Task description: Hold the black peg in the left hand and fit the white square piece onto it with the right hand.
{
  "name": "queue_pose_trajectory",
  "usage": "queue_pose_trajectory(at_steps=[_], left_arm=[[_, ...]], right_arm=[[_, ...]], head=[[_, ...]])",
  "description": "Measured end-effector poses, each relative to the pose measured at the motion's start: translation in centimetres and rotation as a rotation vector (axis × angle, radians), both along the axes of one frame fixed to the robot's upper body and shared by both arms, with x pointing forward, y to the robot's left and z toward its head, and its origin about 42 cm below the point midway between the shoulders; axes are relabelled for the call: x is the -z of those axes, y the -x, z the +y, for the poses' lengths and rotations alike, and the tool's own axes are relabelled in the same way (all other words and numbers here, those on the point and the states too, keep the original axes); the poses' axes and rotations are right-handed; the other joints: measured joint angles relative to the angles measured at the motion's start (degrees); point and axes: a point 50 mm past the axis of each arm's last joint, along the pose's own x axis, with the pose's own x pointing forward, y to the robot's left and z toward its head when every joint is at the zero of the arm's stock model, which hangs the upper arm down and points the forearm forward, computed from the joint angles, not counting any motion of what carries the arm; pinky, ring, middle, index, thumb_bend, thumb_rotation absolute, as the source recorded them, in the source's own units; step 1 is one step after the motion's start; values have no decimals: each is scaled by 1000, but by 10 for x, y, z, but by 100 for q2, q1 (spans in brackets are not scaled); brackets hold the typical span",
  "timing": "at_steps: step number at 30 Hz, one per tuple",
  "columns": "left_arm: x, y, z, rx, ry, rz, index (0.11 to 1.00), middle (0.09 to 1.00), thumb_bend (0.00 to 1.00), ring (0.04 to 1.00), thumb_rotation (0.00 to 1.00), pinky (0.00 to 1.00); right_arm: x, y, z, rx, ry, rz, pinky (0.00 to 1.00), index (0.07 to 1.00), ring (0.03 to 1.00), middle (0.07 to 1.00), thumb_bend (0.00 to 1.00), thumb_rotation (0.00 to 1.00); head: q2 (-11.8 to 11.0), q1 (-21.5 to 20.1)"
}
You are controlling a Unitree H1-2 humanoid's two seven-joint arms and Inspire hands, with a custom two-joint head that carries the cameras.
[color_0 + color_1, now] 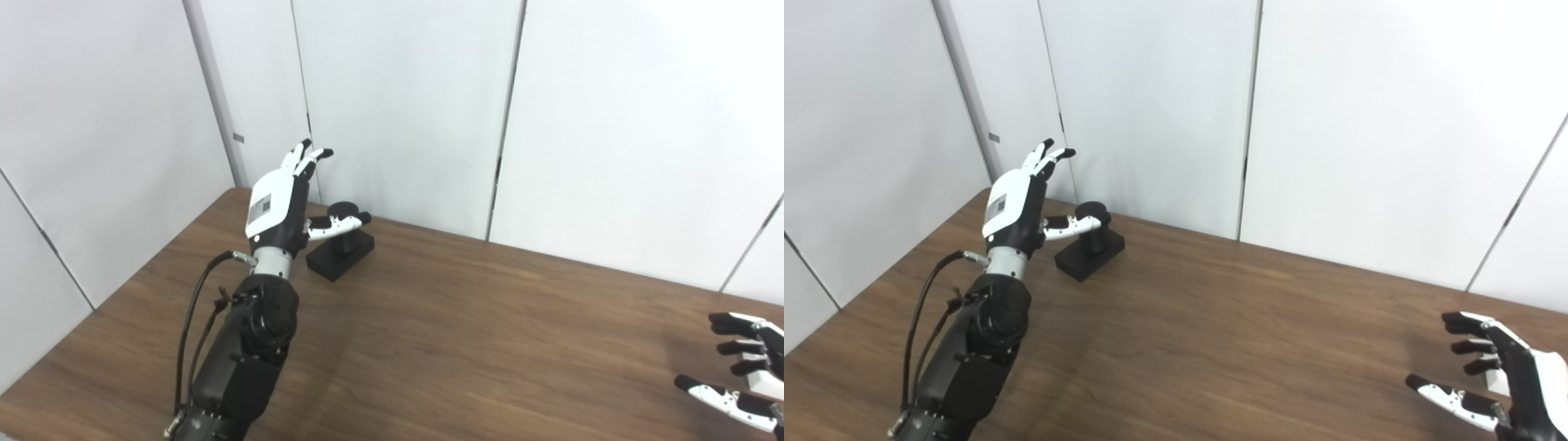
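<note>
left hand [278,205] spread — black peg [343,236] just beside thumb | right hand [1507,373] spread — holds nothing

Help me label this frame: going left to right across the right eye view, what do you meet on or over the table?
Left hand, open, beside the peg → black peg standing on its square base → bare stretch of wooden table → white square piece, mostly hidden inside the open right hand at the right edge.

Black peg [346,228] upright on square base, far-left table; white square piece [1497,381] near right edge
</note>
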Motion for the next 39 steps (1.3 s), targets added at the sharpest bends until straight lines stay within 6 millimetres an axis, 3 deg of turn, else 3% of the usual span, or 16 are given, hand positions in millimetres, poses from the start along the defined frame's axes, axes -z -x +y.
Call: queue_pose_trajectory(at_steps=[10,13,21,39], left_arm=[[13,-12,-10,-100,-98,151,911,1000,1000,1000,544,1000],[15,-18,-6,-123,-168,203,916,1000,1000,1000,608,956],[20,-34,5,-155,-268,301,900,1000,1000,1000,644,963],[49,-44,19,-203,-299,429,896,1000,1000,1000,664,955]], right_arm=[[-5,0,1,0,-4,-14,463,676,601,679,647,0],[-5,0,1,-1,-5,-13,459,677,604,681,645,0],[-4,0,1,3,-7,-8,461,678,602,681,637,0],[-10,4,2,-9,-12,-16,446,677,600,684,631,0]], head=[[35,26],[26,26],[53,26],[149,0]])
